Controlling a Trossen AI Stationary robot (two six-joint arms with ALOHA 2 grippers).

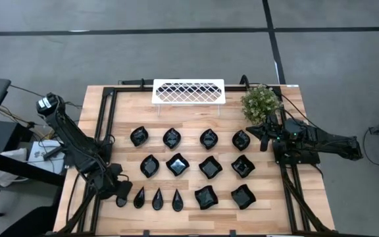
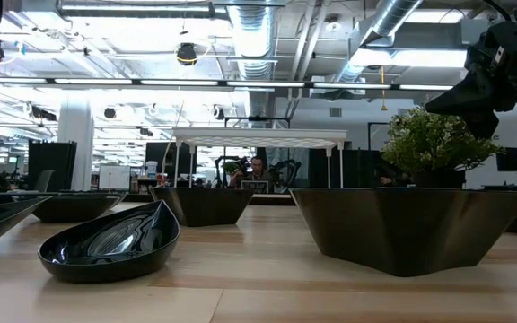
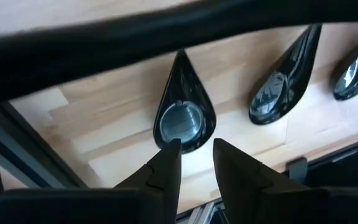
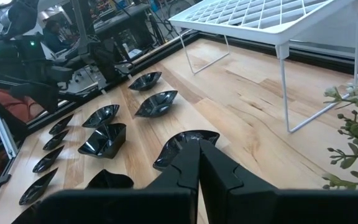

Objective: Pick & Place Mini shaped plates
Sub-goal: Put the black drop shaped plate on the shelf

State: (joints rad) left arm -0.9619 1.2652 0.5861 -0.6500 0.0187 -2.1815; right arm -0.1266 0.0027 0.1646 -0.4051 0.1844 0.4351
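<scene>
Your left gripper (image 3: 194, 155) sits down at the table's 7 o'clock corner, fingers parted over the round end of the leftmost teardrop plate (image 3: 182, 112), not gripping it; a dark bar cuts off the wrist view beyond. Your right gripper (image 4: 199, 163) hangs at 3 o'clock near the plant (image 1: 260, 101), fingers pressed together, empty, hiding part of a leaf-shaped plate (image 4: 182, 144); the other mini shaped plates (image 1: 177, 164) fill three rows mid-table.

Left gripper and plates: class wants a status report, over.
Left gripper open, poised at end teardrop plate. Right gripper shut, empty, beside plant. Nothing blocking.
</scene>
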